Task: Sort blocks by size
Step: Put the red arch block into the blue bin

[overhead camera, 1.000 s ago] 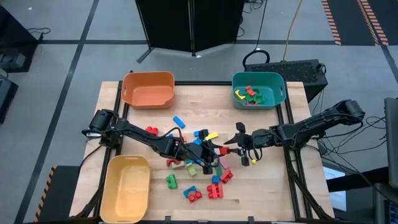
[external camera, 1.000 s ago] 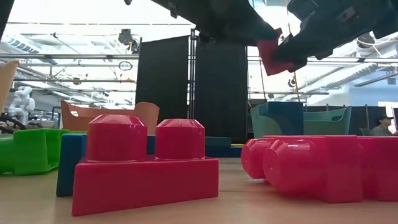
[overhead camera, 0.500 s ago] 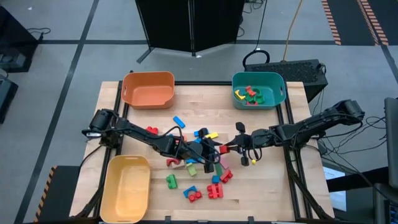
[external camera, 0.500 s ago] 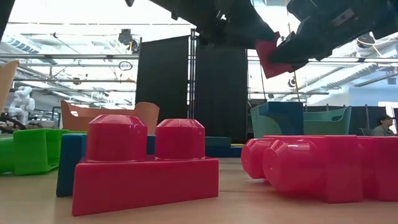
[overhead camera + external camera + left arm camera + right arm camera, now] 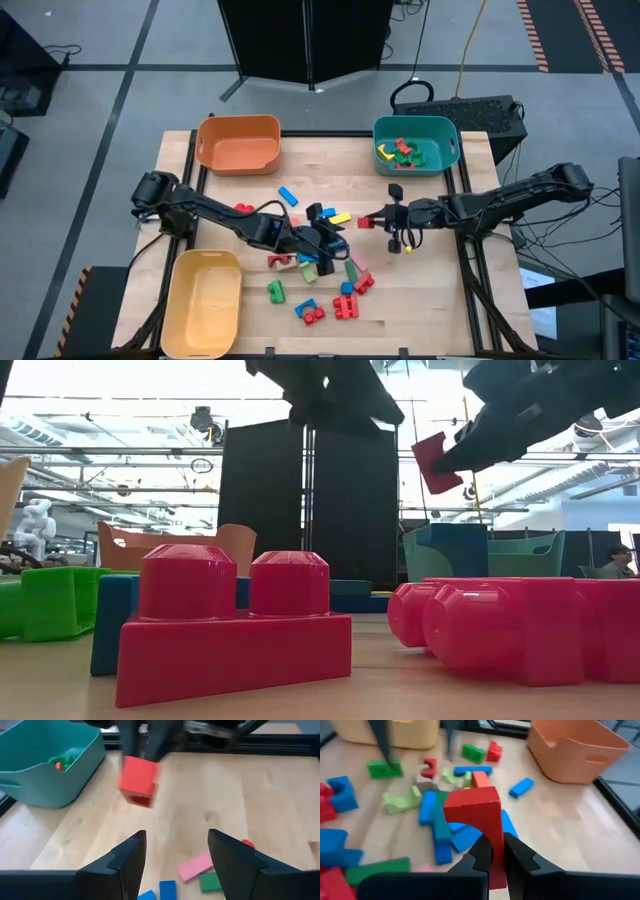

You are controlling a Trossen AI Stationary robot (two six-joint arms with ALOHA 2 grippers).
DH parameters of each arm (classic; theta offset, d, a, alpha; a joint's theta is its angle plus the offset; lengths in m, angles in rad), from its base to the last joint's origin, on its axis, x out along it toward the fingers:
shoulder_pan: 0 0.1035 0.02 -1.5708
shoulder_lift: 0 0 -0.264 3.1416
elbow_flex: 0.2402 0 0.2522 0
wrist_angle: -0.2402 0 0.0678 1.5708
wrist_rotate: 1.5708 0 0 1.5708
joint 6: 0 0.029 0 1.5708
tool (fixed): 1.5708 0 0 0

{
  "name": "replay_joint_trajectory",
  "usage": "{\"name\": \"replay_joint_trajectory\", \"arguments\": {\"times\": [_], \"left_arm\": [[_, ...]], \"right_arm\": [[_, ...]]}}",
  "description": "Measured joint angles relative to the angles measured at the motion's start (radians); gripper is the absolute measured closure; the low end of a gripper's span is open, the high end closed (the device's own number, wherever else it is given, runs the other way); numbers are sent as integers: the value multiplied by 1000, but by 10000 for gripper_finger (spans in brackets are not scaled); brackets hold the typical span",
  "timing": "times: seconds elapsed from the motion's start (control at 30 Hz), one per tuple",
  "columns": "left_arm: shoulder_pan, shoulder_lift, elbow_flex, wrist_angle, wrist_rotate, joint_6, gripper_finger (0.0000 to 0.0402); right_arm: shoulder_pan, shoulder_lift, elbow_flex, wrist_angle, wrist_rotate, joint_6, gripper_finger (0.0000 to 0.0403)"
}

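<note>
From above, right gripper sits mid-table, pinched tight on a red block held off the wood; left gripper hangs over the block pile, fingers apart, holding nothing. Low view: red block hangs in the air, clamped. Wrist views: left fingers spread with red block beyond them; right fingers clamp red block above the pile.

Red block lifted, others scattered mid-table
</note>
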Motion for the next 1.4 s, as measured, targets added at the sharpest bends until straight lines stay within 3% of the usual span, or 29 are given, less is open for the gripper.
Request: {"name": "replay_joint_trajectory", "arguments": {"times": [0.47,1.1,1.4], "left_arm": [[-77,0,-11,5,0,-7,190],[-100,30,-13,28,12,-8,190],[-100,96,-13,72,16,-8,190]], "right_arm": [[-345,-157,0,-255,21,-86,387],[-822,-147,0,-271,14,-153,386],[-969,-12,0,-254,14,-145,386]]}}
